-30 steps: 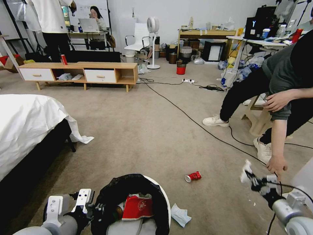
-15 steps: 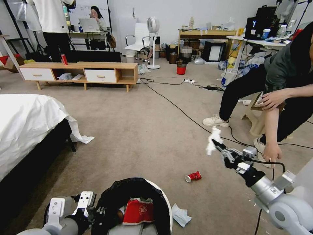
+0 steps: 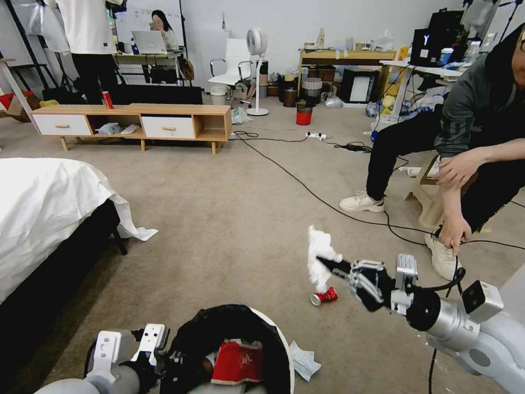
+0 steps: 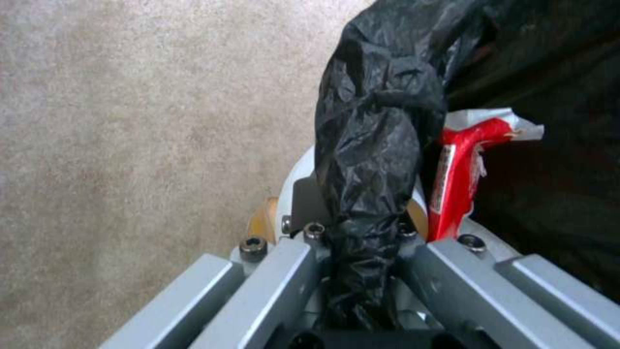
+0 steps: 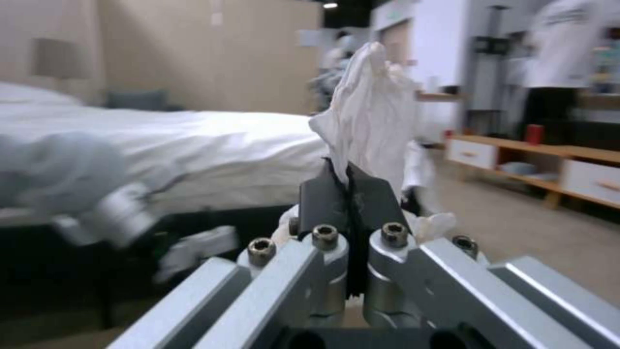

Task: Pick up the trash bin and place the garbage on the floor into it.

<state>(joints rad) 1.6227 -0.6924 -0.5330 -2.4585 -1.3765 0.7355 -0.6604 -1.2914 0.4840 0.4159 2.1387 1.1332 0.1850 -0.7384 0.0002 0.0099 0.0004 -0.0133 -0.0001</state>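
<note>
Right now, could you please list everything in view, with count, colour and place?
Round white plastic trash bin with black bag: one, held at its rim, at the robot's front.
Red snack packet: one, inside the bin.
Crumpled white tissue: one, held up in the air.
Crushed red can: one, on the beige carpet floor.
Pale tissue: one, on the floor right of the bin.
Upright red can: one, on the low wooden cabinet.
Small red bin: one, far back.
Black cables: several, across the floor.
White-sheeted bed: one, left.
Left pincer: shut on the bin's rim.
Right pincer: shut on the tissue.
</note>
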